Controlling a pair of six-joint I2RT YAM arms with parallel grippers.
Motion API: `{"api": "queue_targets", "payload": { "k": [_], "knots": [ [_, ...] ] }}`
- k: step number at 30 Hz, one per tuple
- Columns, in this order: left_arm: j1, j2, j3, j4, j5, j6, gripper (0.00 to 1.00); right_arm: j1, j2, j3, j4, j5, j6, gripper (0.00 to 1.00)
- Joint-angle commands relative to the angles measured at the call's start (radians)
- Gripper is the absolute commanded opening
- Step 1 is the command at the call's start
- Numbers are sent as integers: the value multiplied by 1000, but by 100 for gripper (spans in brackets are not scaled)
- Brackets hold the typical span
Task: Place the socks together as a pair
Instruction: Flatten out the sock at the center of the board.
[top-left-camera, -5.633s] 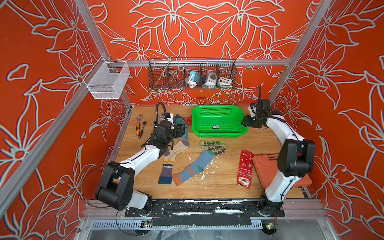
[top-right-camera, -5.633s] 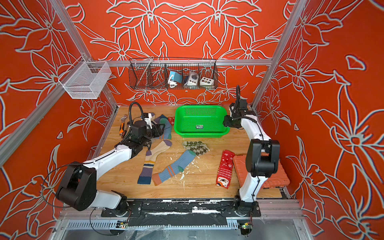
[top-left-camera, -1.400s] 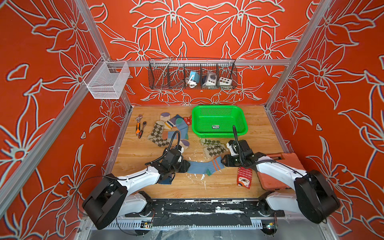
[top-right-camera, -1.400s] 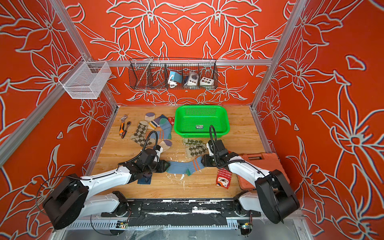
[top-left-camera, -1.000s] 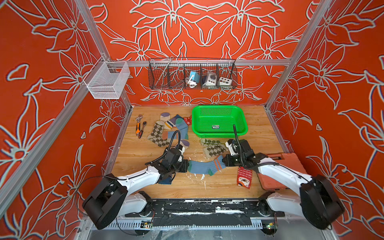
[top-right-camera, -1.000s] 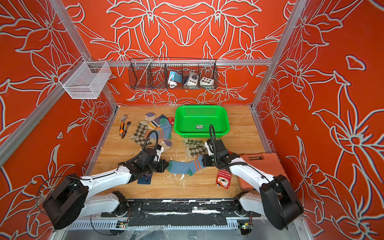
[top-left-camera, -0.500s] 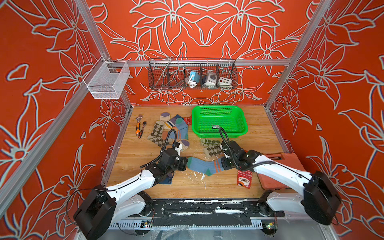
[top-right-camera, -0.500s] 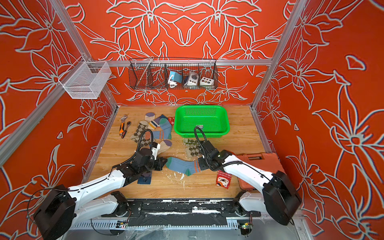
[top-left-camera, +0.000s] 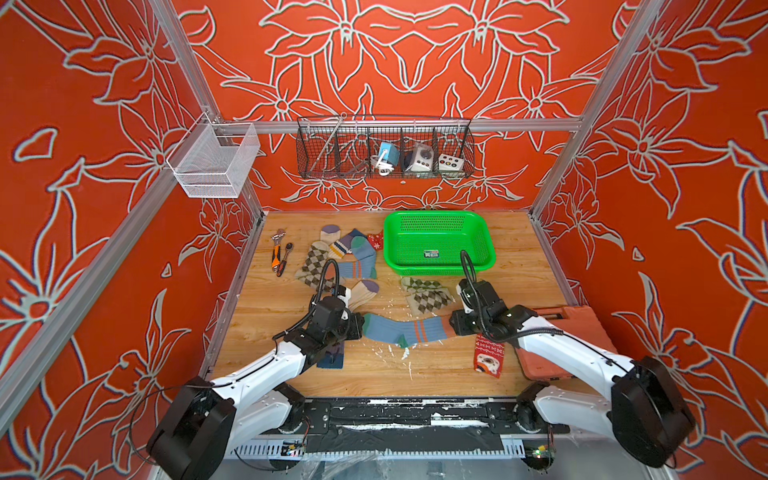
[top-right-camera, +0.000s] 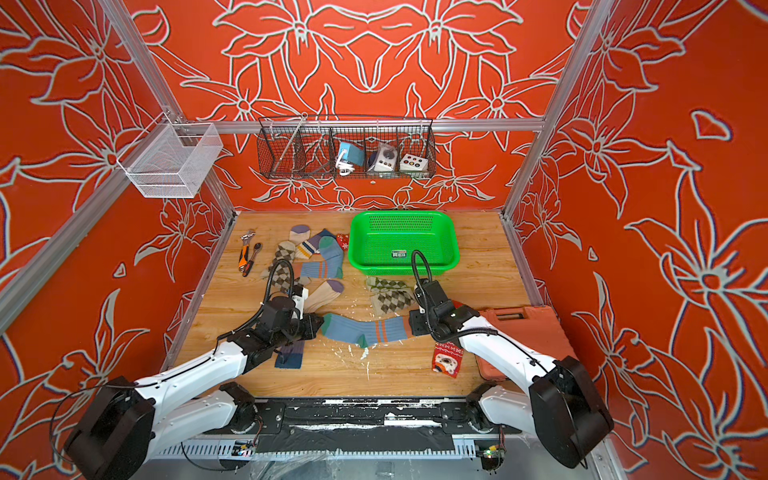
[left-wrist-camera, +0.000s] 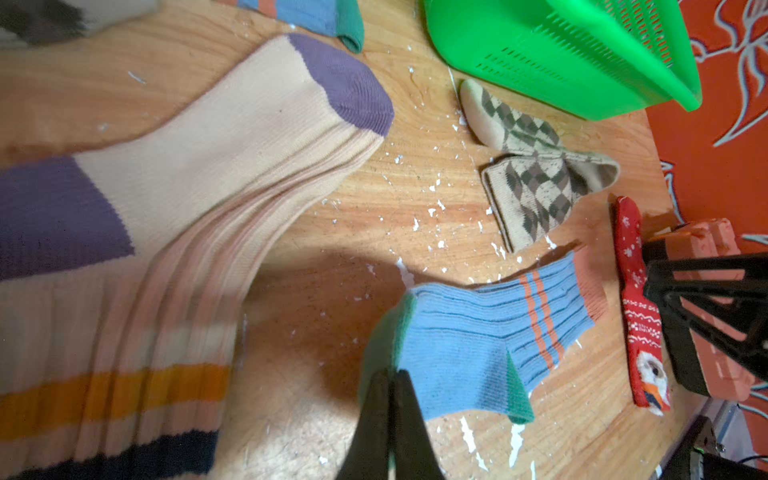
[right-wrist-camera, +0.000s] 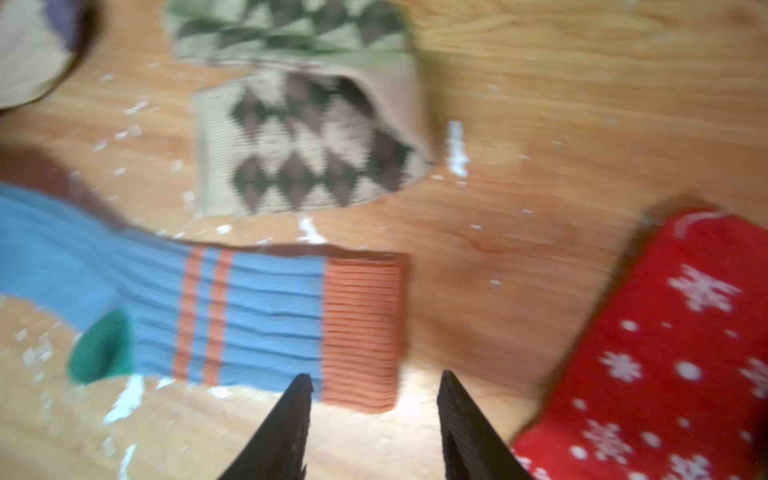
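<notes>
Inspector: Blue sock (top-left-camera: 405, 330)?
Clerk: Near centre of table (top-left-camera: 519, 291), lying left to right. Left gripper (left-wrist-camera: 390, 399) pinched shut on its green toe (left-wrist-camera: 386, 345), likely keeping it stretched.
Inspector: Right gripper (right-wrist-camera: 374, 376)?
Clerk: Jaws apart, empty, just beside the orange cuff (right-wrist-camera: 361, 332)

We see a wooden desk (top-left-camera: 519, 282) flecked with white chips (top-left-camera: 405, 353). On it lie a green basket (top-left-camera: 439, 243) at the back, a heap of socks (top-left-camera: 345, 257) and two hand tools (top-left-camera: 280, 257) to its left, a folded argyle sock (top-left-camera: 428, 295), a cream sock (top-left-camera: 363, 293), a blue striped sock (top-left-camera: 405, 330), a red snowflake sock (top-left-camera: 487, 357) and an orange case (top-left-camera: 582, 324).
</notes>
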Motion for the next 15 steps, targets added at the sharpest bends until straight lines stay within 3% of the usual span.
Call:
{"api": "queue_targets", "payload": {
  "k": [1,6,12,15],
  "knots": [
    [4,75,45,7,60,26,10,-7,43,-14,41,-49,4,52],
    [15,120,62,27,71,22,2,-32,126,3,93,-90,9,51],
    [43,169,97,37,96,28,0,-51,203,55,118,-118,9,41],
    [51,179,106,38,104,32,10,-71,175,86,100,-106,-1,42]
  ]
}}
